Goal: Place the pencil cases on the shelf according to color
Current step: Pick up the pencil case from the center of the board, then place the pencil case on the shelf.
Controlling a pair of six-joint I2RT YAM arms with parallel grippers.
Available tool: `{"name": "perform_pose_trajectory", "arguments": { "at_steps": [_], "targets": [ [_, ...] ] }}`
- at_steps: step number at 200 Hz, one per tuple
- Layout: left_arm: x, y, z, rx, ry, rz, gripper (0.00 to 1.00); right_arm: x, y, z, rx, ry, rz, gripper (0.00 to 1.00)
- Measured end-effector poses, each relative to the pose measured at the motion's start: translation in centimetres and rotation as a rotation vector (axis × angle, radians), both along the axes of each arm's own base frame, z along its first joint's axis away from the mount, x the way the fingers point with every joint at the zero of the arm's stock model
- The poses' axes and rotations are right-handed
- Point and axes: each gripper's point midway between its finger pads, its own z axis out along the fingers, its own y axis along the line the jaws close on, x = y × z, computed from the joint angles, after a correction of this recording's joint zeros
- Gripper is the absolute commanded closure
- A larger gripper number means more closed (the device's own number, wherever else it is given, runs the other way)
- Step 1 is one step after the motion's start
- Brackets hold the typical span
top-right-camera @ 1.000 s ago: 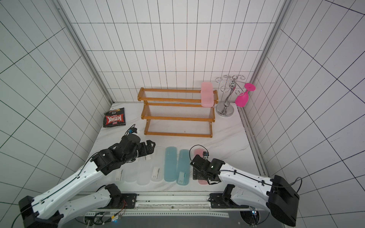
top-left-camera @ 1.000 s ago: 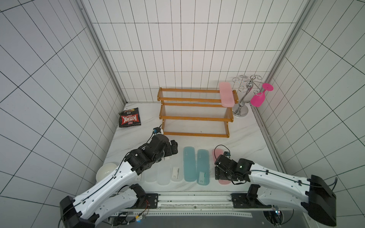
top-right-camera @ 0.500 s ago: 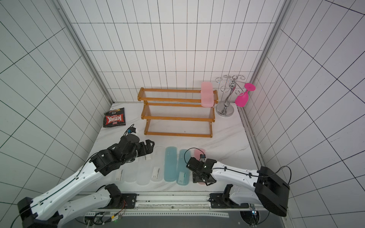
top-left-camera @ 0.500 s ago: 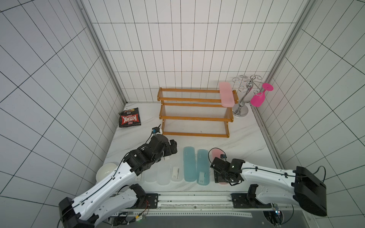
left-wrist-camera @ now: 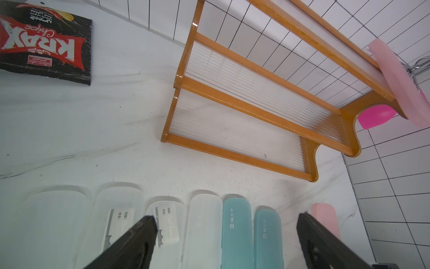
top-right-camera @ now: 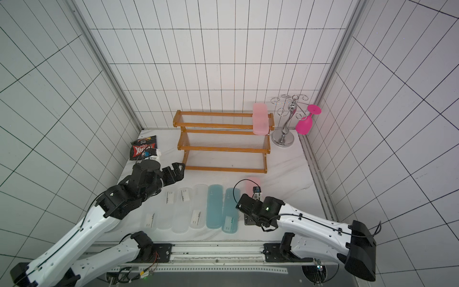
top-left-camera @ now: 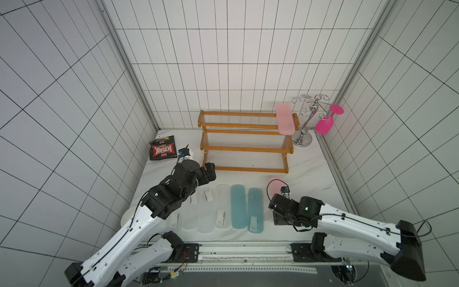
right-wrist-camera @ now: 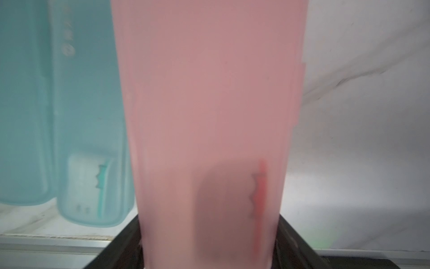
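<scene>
Closing since a second ago, right jaws now clamp the near end of the frosted pink pencil case (right-wrist-camera: 209,104), contact visible only at the right wrist, left jaws gaping near clear cases (left-wrist-camera: 204,216) flat on the table (left-wrist-camera: 116,116), shelf (top-left-camera: 244,149) well beyond, glossy wood, ribbed tiers

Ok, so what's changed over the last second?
The right gripper closed on the near end of the loose pink case and rose a little. The left gripper stays open, and moved up. The teal cases, clear cases, the shelf and the shelved pink case are unchanged.
</scene>
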Motion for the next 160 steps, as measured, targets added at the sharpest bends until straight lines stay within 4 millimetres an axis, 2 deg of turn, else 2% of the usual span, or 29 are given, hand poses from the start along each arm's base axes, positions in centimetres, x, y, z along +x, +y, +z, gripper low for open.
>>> {"name": "perform_pose_trajectory", "arguments": {
  "at_steps": [29, 59, 85, 105, 131, 160],
  "targets": [
    [1.2, -0.8, 1.3, 0.009, -0.008, -0.009, 0.02, 1.7, 1.6, 6.6, 0.084, -0.105, 0.015, 0.41],
    [2.7, -0.8, 2.6, 0.008, -0.013, -0.003, 0.02, 3.3, 3.3, 12.1, 0.133, -0.182, 0.047, 0.40],
    [4.5, 0.0, 3.7, -0.003, -0.017, 0.019, 0.02, 6.2, 5.2, 16.6, 0.169, -0.236, 0.066, 0.40],
    [5.7, 0.3, 3.8, -0.003, -0.007, 0.023, 0.02, 9.1, 6.5, 19.4, 0.187, -0.266, 0.072, 0.41],
    [6.6, -0.6, 3.3, -0.002, 0.016, -0.013, 0.02, 13.7, 8.2, 22.3, 0.190, -0.317, 0.078, 0.40],
    [7.0, -1.3, 2.5, 0.001, 0.040, -0.043, 0.02, 18.2, 10.0, 24.1, 0.196, -0.358, 0.079, 0.40]
  ]
}}
